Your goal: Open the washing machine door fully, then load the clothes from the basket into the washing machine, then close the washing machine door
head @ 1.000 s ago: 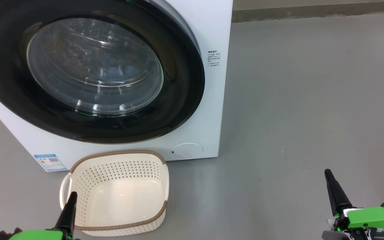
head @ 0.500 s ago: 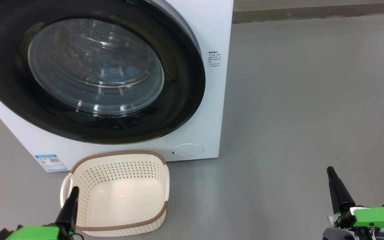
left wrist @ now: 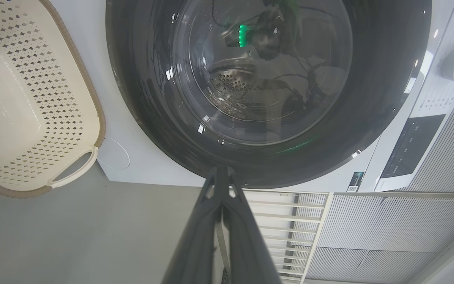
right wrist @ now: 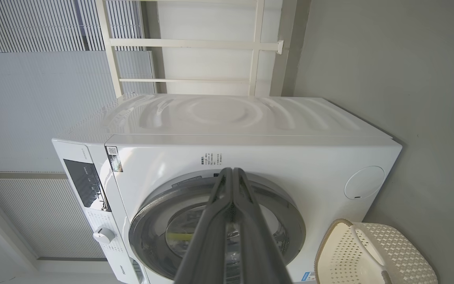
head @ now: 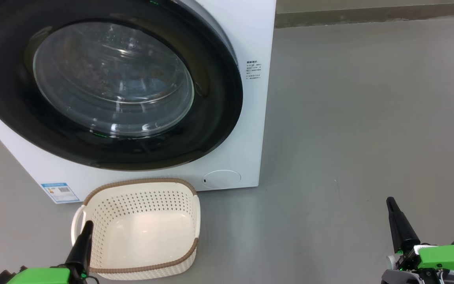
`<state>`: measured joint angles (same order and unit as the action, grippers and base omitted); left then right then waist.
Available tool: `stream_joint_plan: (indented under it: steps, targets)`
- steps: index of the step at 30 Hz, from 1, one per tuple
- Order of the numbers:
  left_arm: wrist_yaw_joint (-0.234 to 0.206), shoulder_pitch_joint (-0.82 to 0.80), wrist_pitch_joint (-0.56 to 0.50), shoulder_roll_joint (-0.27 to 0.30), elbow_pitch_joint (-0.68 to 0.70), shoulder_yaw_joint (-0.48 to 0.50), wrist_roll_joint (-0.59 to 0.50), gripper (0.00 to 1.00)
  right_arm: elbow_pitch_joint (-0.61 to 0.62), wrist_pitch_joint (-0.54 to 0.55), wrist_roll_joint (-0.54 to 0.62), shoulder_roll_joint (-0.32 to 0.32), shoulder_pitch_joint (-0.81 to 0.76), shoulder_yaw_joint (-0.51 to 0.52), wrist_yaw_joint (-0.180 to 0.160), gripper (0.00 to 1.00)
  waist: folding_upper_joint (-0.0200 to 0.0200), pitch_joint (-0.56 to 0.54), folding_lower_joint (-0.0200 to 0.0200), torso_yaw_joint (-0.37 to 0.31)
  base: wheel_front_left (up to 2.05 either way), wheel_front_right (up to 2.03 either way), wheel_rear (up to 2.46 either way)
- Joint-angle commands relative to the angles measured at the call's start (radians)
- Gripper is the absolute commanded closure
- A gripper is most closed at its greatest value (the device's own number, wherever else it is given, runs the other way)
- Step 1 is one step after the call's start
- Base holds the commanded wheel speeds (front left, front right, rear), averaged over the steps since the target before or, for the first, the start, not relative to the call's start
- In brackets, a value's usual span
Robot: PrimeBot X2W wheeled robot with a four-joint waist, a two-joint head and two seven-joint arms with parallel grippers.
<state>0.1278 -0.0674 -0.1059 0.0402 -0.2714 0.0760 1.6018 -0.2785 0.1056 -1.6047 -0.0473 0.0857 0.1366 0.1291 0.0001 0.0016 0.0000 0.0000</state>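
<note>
The white washing machine fills the upper left of the head view, its round glossy black door lying flat against the front. Through the glass bowl I make out only dim shapes and reflections. The cream basket sits on the floor before the machine with nothing in it. My left gripper is shut, low at the bottom left beside the basket's handle. My right gripper is shut too, far off at the bottom right over bare floor. Each wrist view shows its fingers pressed together.
Grey floor stretches to the right of the machine. A blue energy sticker and a round filter cap mark its lower front. A white rack and ribbed wall panels stand behind the machine.
Both grippers rose slightly over the past second and have held still since. Door and basket are unmoved.
</note>
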Motion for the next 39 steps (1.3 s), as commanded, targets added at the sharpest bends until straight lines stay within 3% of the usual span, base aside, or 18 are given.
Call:
stream_joint_plan:
  steps: [1, 39]
  targets:
    - [0.003, -0.044, -0.005, 0.013, 0.023, 0.035, 0.009, 1.0, 0.031, 0.009, -0.003, -0.003, 0.026, -0.021, 0.002, 1.0, -0.0001, 0.0, 0.0, 0.0, 0.0, 0.0, 0.0]
    - [0.003, -0.044, -0.006, 0.012, 0.023, 0.037, 0.008, 1.0, 0.031, 0.009, -0.003, -0.003, 0.026, -0.021, 0.002, 1.0, -0.0001, 0.0, 0.0, 0.0, 0.0, 0.0, 0.0]
